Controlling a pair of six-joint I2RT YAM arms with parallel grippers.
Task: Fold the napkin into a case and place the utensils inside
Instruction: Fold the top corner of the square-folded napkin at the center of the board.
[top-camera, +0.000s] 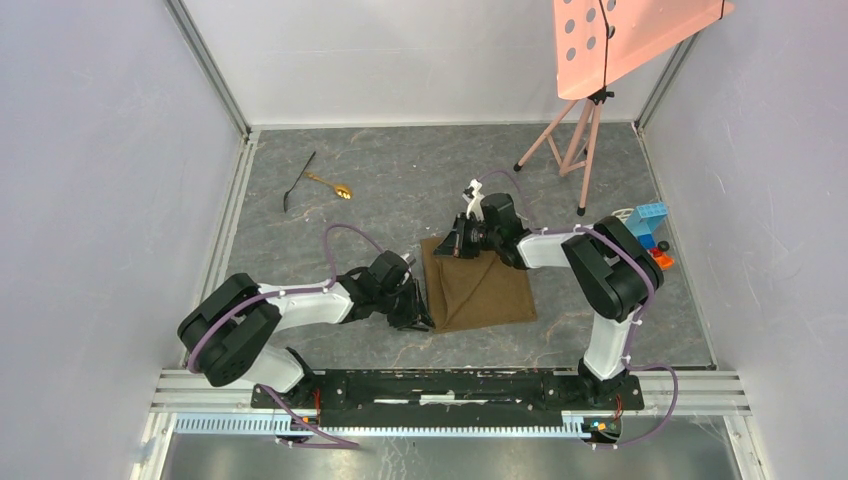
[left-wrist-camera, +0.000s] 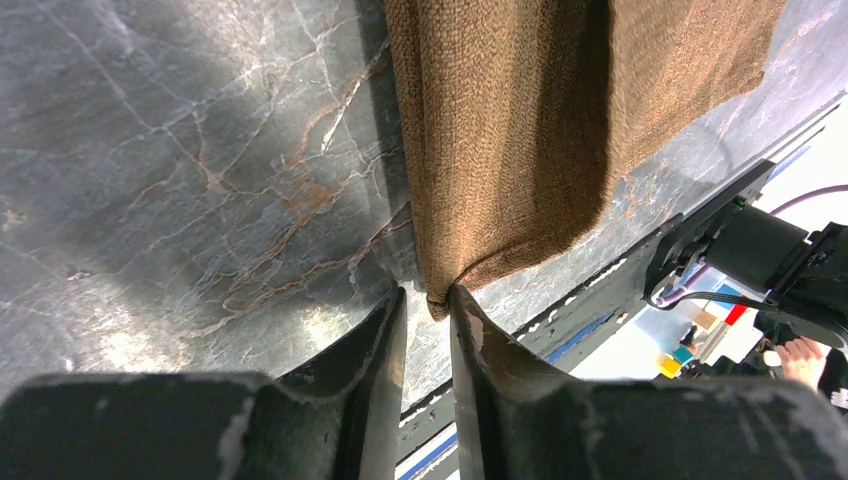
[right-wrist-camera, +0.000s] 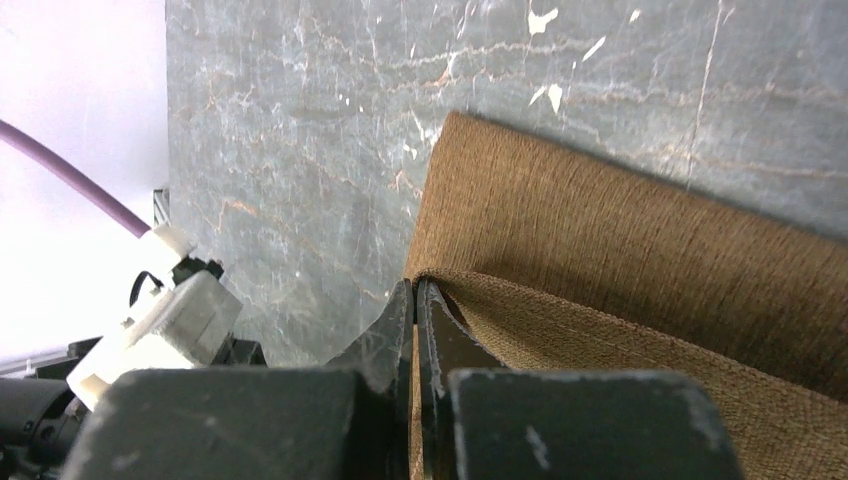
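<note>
Napkin (top-camera: 480, 285) lies mid-desk (top-camera: 400, 190) between the two arms, mostly flat, brown coarse weave. The right gripper (top-camera: 455, 240) is at its far-left corner and the left gripper (top-camera: 412, 310) at its near-left corner. In the right wrist view the jaws are pressed together on a cloth edge, and that edge is raised off the layer under it, so the napkin is held there. In the left wrist view the jaws stand narrow with the near corner sitting between the fingertips (left-wrist-camera: 395, 320). Puckers run out from that corner, but I cannot tell if the jaws actually bite or just flank it. Handling guess: light, soft and limp, with no stiffness of its own. It sags and creases wherever it is unsupported, and the drape in the wrist views fits that. The rough weave should grip well on the pads, so slipping looks unlikely and nothing is fragile. It is best held at corners or right on an edge, pinched shallow, with both corners of one side carried together so the fold line stays straight. A single-corner pull would likely drag or skew the whole cloth over the smooth desk. The gold spoon (top-camera: 337, 187) and black utensil (top-camera: 298, 182) lie together at far left, well apart from the napkin. They are thin, hard and low to the desk, and are probably easiest to pinch across the handle.
</note>
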